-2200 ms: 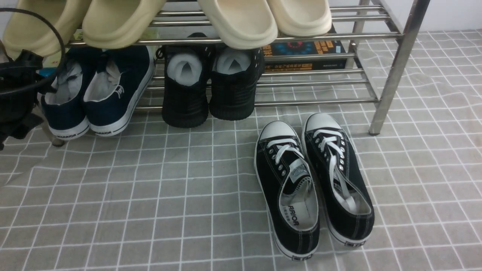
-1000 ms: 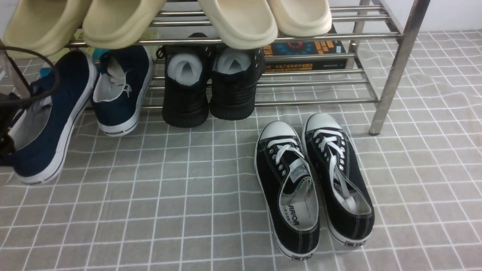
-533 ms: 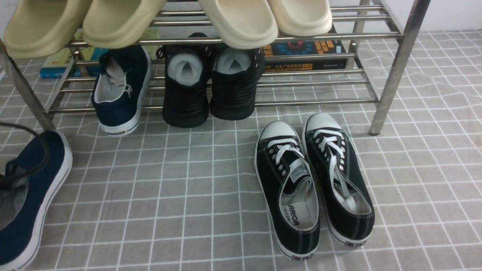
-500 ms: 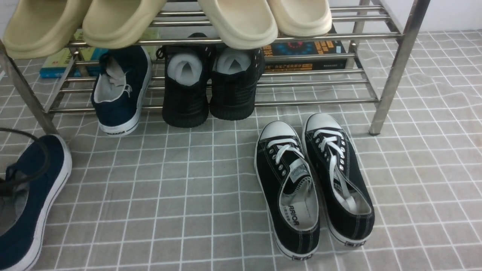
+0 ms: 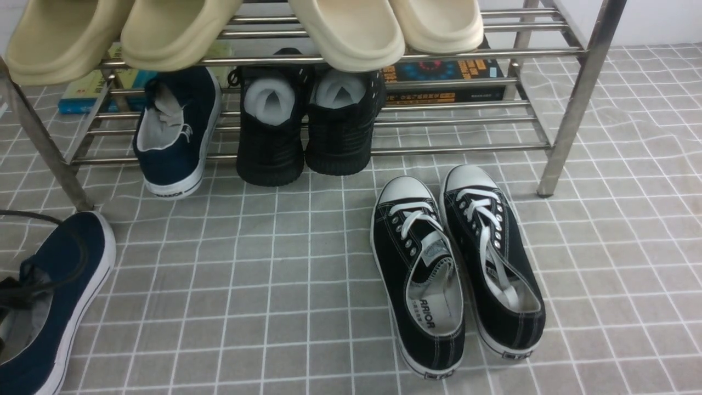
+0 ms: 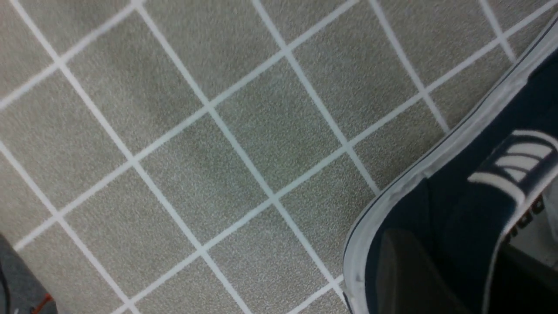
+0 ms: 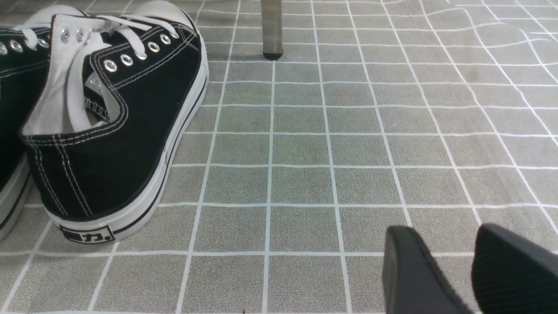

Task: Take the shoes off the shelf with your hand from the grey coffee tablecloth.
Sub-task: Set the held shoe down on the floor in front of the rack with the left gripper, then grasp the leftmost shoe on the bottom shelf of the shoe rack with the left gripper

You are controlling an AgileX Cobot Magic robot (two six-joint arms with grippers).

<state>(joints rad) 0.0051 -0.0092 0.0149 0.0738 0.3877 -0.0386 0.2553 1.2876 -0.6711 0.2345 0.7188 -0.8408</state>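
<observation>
One navy-blue slip-on shoe [image 5: 60, 285] is off the shelf at the near left, low over the grey gridded tablecloth [image 5: 285, 285]; whether it touches the cloth I cannot tell. My left gripper [image 6: 471, 279] is opening around that shoe's side wall [image 6: 462, 205], one finger [image 6: 405, 274] outside and the other inside. In the front view only its black cable [image 5: 33, 216] and a black bit at the left edge show. The second navy shoe [image 5: 175, 131] stands on the lower tier of the silver shelf [image 5: 576, 99]. My right gripper [image 7: 440, 231] is open and empty, low over the cloth.
Black lace-up sneakers [image 5: 455, 269] lie on the cloth in front of the shelf's right half, and one [image 7: 113, 126] is left of my right gripper. All-black knit shoes [image 5: 307, 126] stand on the lower tier. Beige slippers [image 5: 351, 33] are on the shelf, and books are behind it.
My left gripper has pulled one navy shoe off the lower tier and carried it toward the near left and down. The other shoes and the right arm have not moved.
</observation>
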